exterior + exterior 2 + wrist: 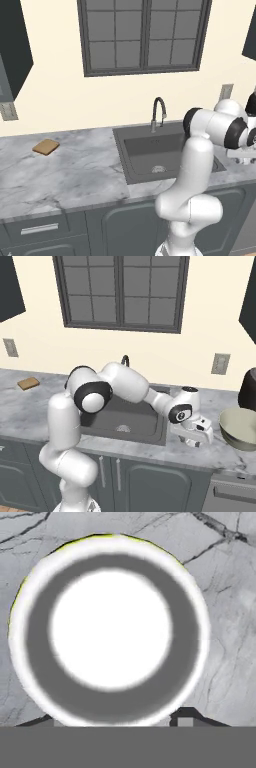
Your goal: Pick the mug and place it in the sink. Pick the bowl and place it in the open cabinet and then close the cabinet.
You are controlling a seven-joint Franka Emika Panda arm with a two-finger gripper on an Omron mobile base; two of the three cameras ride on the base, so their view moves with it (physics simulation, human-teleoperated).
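Observation:
In the hand view the mug is seen straight from above: a white rim, a grey inner wall and a white bottom, standing on marble counter. My gripper points down over it, one fingertip on each side of the rim; contact is not visible. From the right base view the gripper hangs low over the counter just right of the sink, and the bowl sits to its right. The sink lies under a dark faucet. Dark wall cabinet fronts show at the upper corners.
A tan flat block lies on the counter far left of the basin. A dark rounded object stands behind the bowl. A window spans the wall above the sink. Wall outlets flank it.

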